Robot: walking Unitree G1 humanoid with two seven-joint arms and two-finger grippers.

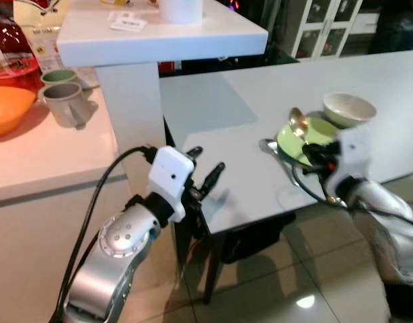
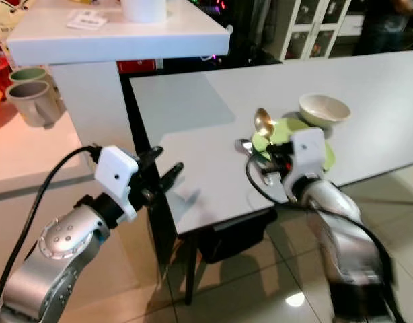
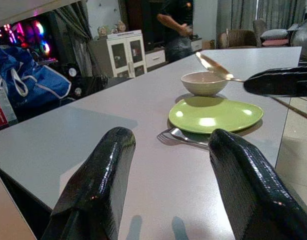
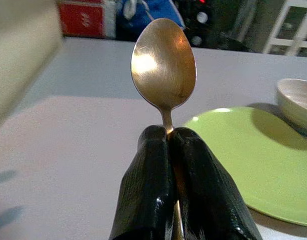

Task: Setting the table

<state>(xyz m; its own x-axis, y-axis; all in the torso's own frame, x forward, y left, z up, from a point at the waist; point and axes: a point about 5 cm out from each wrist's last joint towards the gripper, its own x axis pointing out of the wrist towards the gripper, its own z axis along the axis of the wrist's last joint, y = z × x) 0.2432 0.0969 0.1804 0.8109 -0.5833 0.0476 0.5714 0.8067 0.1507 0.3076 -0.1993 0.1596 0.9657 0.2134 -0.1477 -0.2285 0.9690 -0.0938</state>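
My right gripper (image 1: pixel 313 153) is shut on a metal spoon (image 4: pixel 164 64), whose bowl (image 1: pixel 298 122) sticks up above the near edge of the green plate (image 1: pixel 319 131). The plate lies on the white table (image 1: pixel 260 101) with a white bowl (image 1: pixel 348 109) just beyond it. A fork (image 3: pixel 186 137) rests on the table against the plate's left side. My left gripper (image 1: pixel 206 171) hovers open over the table's near left corner, nothing between its fingers (image 3: pixel 96 185).
A raised white counter (image 1: pixel 159 33) stands to the left with a white cup on top. Grey mugs (image 1: pixel 64 101) and an orange bowl (image 1: pixel 8 108) sit on the lower counter. A person (image 3: pixel 176 25) stands by a cabinet beyond the table.
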